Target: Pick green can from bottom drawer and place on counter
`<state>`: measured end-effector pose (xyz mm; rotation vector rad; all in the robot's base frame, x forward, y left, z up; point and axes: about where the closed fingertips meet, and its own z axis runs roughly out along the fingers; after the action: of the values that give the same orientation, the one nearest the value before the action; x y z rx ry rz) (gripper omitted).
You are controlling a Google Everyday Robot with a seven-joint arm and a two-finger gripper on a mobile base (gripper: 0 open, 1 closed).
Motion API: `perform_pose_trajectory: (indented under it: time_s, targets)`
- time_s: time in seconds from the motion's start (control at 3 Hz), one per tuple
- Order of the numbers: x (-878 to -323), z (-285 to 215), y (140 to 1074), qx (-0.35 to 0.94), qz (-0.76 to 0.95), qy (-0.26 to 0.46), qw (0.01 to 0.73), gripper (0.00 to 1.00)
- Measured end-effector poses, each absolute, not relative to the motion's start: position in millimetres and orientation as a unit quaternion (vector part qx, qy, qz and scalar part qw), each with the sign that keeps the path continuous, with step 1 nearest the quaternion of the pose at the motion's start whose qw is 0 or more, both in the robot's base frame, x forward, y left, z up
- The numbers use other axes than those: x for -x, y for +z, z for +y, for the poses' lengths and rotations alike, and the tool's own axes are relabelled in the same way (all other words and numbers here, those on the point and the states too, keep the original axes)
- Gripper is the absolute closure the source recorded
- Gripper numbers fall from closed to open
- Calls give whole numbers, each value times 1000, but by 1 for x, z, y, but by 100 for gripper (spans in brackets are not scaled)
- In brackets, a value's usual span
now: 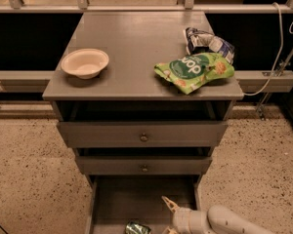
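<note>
the bottom drawer [136,201] of the grey cabinet stands pulled out, its flat grey floor showing between the side walls. the green can [137,228] lies on that floor at the front of the drawer, low at the bottom edge of the camera view, so only its shiny upper part shows. the gripper [167,217] is inside the same drawer, just to the right of the can, on a pale arm that comes in from the lower right corner. its jaws are apart and hold nothing: one tan finger [168,204] points up and to the left over the drawer floor, and only the tip of the other shows at the bottom edge. the can sits to the left of the gap between the jaws, near them but not between them, and whether it touches the lower one cannot be told. above the open drawer the two shallower drawers, the upper drawer [142,133] and the middle drawer [144,165], each carry a round knob and stand slightly forward. on the counter [136,38] a cream bowl [85,62] sits near the left edge, a green snack bag [194,71] lies near the right front corner, and a crumpled blue and white bag [207,42] lies just behind it, touching it.
</note>
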<state>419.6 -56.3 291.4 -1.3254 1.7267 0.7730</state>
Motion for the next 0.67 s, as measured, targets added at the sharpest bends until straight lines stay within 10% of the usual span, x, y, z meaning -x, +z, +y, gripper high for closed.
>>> perform_pose_trajectory:
  time_s: [0.67]
  targets:
    - [-420,-37,267,565,671,271,397,0]
